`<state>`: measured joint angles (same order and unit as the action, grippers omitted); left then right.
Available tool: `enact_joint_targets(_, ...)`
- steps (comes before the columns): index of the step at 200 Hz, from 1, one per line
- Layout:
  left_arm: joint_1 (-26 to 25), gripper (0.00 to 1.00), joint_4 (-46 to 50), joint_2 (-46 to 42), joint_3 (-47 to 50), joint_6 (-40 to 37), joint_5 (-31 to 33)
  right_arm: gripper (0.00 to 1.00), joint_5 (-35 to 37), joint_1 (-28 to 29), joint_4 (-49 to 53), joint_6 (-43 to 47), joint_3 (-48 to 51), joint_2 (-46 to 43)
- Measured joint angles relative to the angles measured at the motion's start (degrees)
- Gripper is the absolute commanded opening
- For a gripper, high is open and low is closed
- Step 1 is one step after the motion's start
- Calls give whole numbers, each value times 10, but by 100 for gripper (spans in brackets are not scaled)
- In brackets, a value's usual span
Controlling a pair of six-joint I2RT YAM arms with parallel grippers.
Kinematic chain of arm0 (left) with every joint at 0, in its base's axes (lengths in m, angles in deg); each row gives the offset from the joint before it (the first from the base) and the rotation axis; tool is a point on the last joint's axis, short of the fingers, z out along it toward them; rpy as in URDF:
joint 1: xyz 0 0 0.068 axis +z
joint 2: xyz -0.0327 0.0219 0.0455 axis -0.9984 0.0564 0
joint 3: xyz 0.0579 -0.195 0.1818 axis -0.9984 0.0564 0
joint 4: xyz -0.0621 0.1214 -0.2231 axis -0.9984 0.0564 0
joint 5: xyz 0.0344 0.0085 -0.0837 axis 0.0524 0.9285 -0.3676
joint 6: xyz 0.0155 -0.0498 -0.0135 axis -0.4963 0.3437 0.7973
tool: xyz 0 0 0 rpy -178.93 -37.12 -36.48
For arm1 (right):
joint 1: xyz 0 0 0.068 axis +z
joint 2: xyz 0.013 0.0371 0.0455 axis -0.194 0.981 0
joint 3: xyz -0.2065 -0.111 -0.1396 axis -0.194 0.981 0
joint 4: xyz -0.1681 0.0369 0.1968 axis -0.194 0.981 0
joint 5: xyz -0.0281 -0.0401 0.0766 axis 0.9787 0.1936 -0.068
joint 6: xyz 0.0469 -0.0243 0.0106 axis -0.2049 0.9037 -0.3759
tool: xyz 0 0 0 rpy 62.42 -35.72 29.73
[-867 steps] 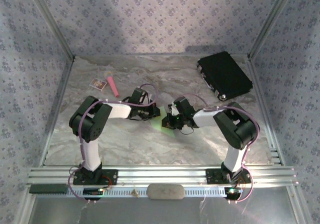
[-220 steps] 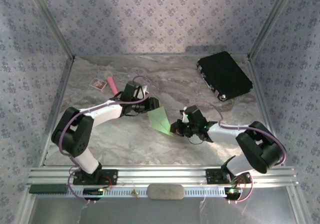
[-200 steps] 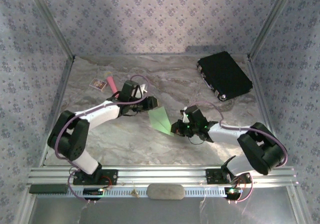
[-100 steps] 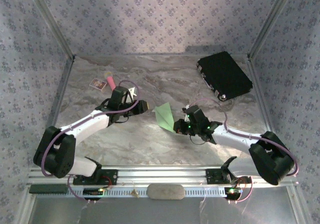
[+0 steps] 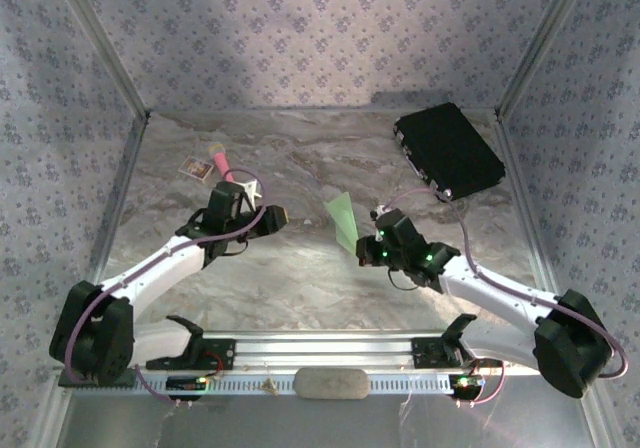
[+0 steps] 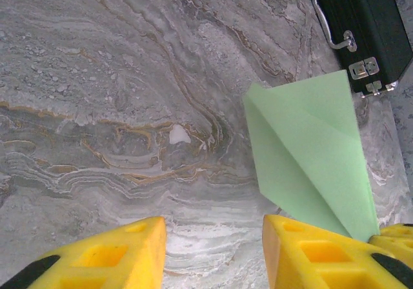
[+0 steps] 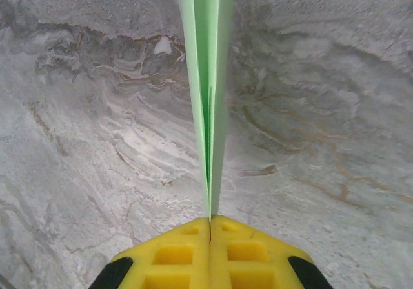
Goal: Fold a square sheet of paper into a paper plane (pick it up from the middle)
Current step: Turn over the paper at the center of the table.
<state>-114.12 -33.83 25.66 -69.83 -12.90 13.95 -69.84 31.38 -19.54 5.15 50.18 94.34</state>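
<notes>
Folding looked finished: our right gripper (image 7: 210, 222) pinched the paper plane (image 7: 206, 76) by its narrow end; our left gripper (image 6: 213, 237), at its nine o'clock, stood spread, empty. Only release seemed left.

thin matt lime-green paper plane (image 6: 310, 153) with crisp folds, matt yellow plastic fingers (image 6: 110, 257), smooth grey marble-look table (image 5: 300, 278) with a soft sheen, black case (image 5: 448, 151) with shiny metal latches (image 6: 365, 68), brushed aluminium rail (image 5: 330, 346)

Bare table (image 5: 300, 288) is left up front; the middle is blocked by the paper plane (image 5: 343, 220); far right by a black case (image 5: 448, 151); far left by a pink stick (image 5: 223, 165) and card (image 5: 197, 169).
</notes>
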Motion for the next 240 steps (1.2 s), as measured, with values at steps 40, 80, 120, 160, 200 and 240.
enact_joint_targets(40,0,45,8,-24,14,0,0,1,64,21,66,26,-19,-19)
enact_joint_targets(80,0,46,19,-38,23,0,0,1,152,53,141,46,-62,-19)
enact_joint_targets(120,3,46,42,-64,24,1,16,1,293,120,221,50,-101,13)
enact_joint_targets(160,4,47,71,-129,38,14,64,1,434,189,307,24,-159,85)
enact_joint_targets(200,4,50,107,-197,58,33,122,2,469,218,307,21,-164,153)
enact_joint_targets(240,5,55,143,-289,82,48,180,7,435,238,276,48,-185,253)
